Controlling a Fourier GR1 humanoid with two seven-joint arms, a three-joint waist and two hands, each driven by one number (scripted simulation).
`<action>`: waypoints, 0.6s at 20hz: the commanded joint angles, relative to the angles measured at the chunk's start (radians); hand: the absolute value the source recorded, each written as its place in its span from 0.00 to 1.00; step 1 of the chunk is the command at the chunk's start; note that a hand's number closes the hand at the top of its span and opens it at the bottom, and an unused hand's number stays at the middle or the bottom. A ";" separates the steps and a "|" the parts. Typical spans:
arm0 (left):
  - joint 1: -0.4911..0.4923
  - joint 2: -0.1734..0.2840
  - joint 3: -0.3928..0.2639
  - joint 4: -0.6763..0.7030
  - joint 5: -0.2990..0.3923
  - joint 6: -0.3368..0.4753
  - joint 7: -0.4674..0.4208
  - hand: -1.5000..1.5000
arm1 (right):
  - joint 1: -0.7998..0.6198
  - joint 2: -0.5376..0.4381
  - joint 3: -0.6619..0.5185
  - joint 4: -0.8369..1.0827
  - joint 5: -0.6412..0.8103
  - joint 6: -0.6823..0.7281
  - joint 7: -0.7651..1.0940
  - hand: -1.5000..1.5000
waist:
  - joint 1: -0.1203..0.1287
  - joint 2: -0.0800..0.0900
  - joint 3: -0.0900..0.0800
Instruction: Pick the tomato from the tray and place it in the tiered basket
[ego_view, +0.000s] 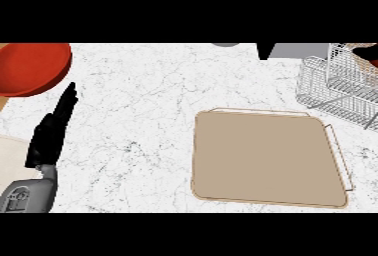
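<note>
A tan tray (269, 160) lies bare on the marble tabletop (148, 100), with no tomato visible on it or anywhere else on the surface. At the upper right stands the wire tiered basket (336, 80), just beyond the tray's far corner; something reddish-brown shows at the basket's top edge, partly cut off by the frame, but whether that is the tomato or the right hand holding it cannot be told. The right hand itself does not clearly appear. The left hand (52, 130) rests at the left side of the view, fingers straight and pointing up the tabletop, holding nothing. A large red bowl (33, 67) sits at the upper left, well apart from the tray.

Judging from the empty tray, the pick looks done and the placing step is either under way or finished out of view. The risk from here is a release above the basket's wire rim rather than over a tier: a round tomato let go there could roll off onto the tabletop, or knock against the thin wire wall.
</note>
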 joint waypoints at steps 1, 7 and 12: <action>0.000 0.010 0.007 0.010 0.001 -0.015 -0.012 0.50 | 0.049 0.034 -0.056 0.005 -0.049 -0.114 -0.044 0.00 | -0.005 0.006 0.010; -0.021 0.008 0.014 0.010 -0.008 -0.007 0.000 0.50 | 0.029 -0.035 -0.116 -0.060 -0.113 -0.146 -0.099 0.00 | -0.012 0.002 0.010; 0.048 0.008 0.024 -0.055 0.000 -0.010 0.037 0.50 | 0.079 -0.095 -0.138 -0.184 -0.155 -0.107 -0.041 0.00 | -0.030 -0.010 0.009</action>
